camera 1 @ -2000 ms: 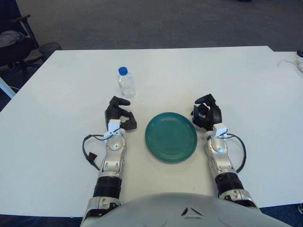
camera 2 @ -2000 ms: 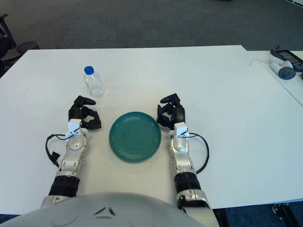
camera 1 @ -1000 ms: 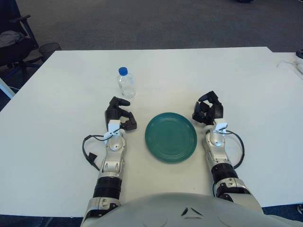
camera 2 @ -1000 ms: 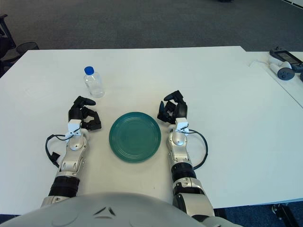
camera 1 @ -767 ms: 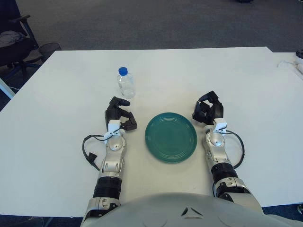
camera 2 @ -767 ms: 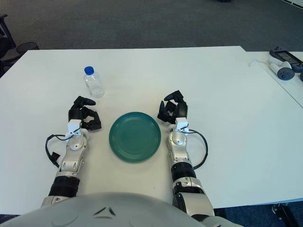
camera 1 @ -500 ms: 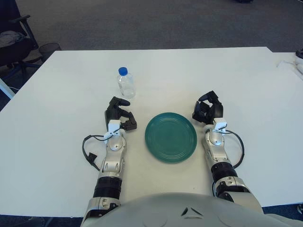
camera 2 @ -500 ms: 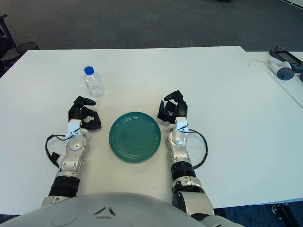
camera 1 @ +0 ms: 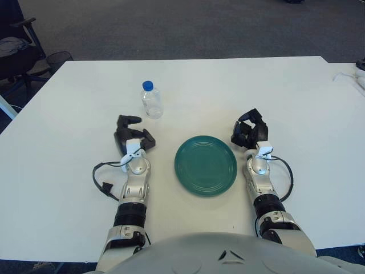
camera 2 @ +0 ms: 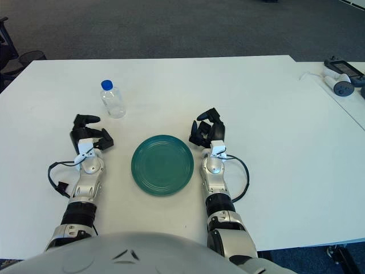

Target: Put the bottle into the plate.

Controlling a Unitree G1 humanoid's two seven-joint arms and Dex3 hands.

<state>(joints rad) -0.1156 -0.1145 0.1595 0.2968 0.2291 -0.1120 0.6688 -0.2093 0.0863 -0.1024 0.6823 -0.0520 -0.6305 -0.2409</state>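
Note:
A small clear bottle [camera 1: 152,101] with a blue cap stands upright on the white table [camera 1: 85,91], left of centre. A round green plate [camera 1: 206,165] lies flat near the table's front, between my two hands. My left hand [camera 1: 131,132] is below and left of the bottle, a short gap away from it, fingers loosely spread and holding nothing. My right hand [camera 1: 250,130] shows beside the plate's right rim, fingers relaxed and holding nothing.
A dark office chair [camera 1: 14,48] and a bin [camera 1: 60,57] stand off the table's far left corner. Small devices with a white cable [camera 2: 339,77] lie on a neighbouring table at the far right.
My left hand has shifted to the left, away from the plate, and its forearm now angles more upright. The bottle, plate and right hand have stayed put.

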